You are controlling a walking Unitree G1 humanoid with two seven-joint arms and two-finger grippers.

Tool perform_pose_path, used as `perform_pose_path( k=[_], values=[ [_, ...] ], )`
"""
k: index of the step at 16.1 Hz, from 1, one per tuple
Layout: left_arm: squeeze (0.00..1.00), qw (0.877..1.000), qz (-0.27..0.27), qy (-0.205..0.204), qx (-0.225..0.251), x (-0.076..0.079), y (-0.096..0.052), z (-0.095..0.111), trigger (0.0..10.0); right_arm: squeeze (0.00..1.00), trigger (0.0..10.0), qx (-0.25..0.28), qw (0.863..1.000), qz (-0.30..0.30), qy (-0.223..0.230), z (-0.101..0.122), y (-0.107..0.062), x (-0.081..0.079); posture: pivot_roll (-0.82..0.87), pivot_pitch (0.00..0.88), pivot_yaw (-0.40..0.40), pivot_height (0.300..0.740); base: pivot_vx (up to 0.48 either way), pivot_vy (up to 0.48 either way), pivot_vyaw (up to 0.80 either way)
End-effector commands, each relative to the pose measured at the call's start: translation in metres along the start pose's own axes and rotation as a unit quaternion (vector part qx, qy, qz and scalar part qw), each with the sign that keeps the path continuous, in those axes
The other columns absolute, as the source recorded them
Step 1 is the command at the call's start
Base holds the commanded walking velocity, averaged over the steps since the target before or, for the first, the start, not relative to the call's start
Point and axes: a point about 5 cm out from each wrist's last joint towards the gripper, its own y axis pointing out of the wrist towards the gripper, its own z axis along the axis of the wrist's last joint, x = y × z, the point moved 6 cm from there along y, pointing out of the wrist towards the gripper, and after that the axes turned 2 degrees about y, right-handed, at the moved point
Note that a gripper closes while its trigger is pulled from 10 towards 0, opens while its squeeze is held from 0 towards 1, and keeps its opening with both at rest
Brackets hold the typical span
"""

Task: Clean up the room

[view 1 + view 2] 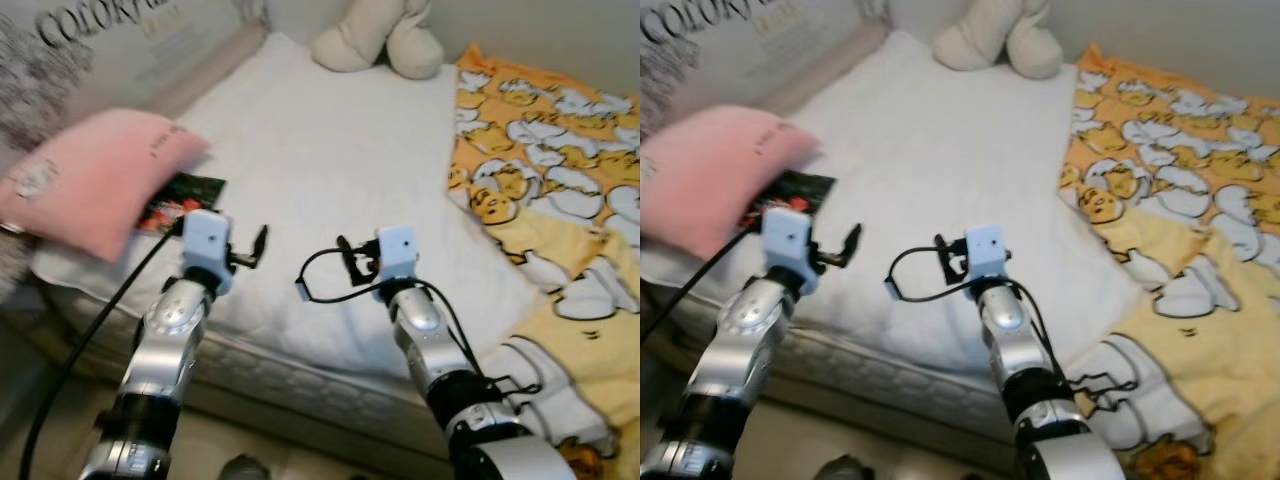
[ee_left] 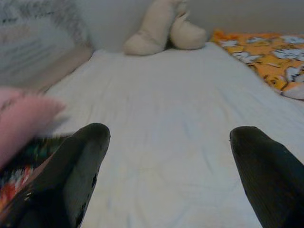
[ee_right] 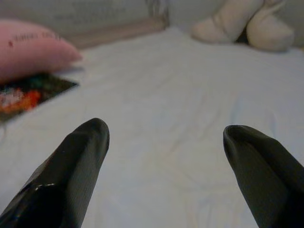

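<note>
Both arms raised over white bed. Left gripper and right gripper spread wide, empty. Pink pillow at bed's left edge, overlapping dark booklet. Cream plush toy at far end.

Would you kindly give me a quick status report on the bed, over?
Left gripper and right gripper open, empty, over white sheet. Pink pillow on dark booklet at left. Duck blanket rumpled at right, plush toy at head.
</note>
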Motion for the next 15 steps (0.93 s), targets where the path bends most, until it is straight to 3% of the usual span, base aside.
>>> perform_pose_path(
  k=[1, 7, 9, 11, 13, 14, 15],
  values=[
    [0.00, 0.999, -0.031, 0.010, 0.005, 0.012, 0.009, 0.008, 10.0, 0.00, 10.0, 0.014, 1.000, -0.016, -0.002, 0.006, 0.001, 0.007, 0.06, 0.000, 0.031, 0.740, 0.000, 0.000, 0.00],
    [0.00, 0.997, -0.081, 0.004, 0.012, 0.039, 0.028, 0.016, 10.0, 0.00, 10.0, 0.029, 0.998, -0.048, -0.017, 0.009, -0.005, 0.024, -0.06, 0.000, 0.092, 0.740, 0.000, 0.000, 0.00],
    [0.00, 0.997, -0.082, -0.001, 0.013, 0.040, 0.031, 0.016, 10.0, 0.00, 10.0, 0.034, 0.998, -0.051, -0.018, 0.009, -0.007, 0.026, -0.08, 0.000, 0.090, 0.740, 0.000, 0.000, -0.71],
    [0.00, 0.999, -0.036, -0.020, -0.016, 0.029, 0.031, -0.001, 10.0, 0.00, 10.0, 0.036, 0.998, -0.054, -0.024, 0.010, -0.009, 0.031, -0.09, 0.000, 0.073, 0.740, 0.000, 0.000, -0.69],
    [0.00, 0.998, -0.016, -0.028, -0.052, 0.028, 0.027, -0.022, 10.0, 0.00, 10.0, 0.035, 0.997, -0.056, -0.026, 0.009, -0.011, 0.036, -0.08, 0.000, 0.054, 0.740, 0.000, 0.000, -0.68],
    [1.00, 0.998, -0.012, -0.040, -0.050, 0.028, 0.025, -0.025, 10.0, 0.00, 10.0, 0.031, 0.998, -0.056, -0.026, 0.008, -0.012, 0.038, -0.08, 0.000, 0.050, 0.740, 0.000, 0.000, -0.68],
    [1.00, 0.998, -0.015, -0.043, -0.046, 0.029, 0.024, -0.025, 10.0, 0.00, 10.0, 0.030, 0.998, -0.058, -0.026, 0.007, -0.012, 0.039, -0.08, 0.000, 0.045, 0.740, 0.000, 0.000, -0.68]
  ],
)
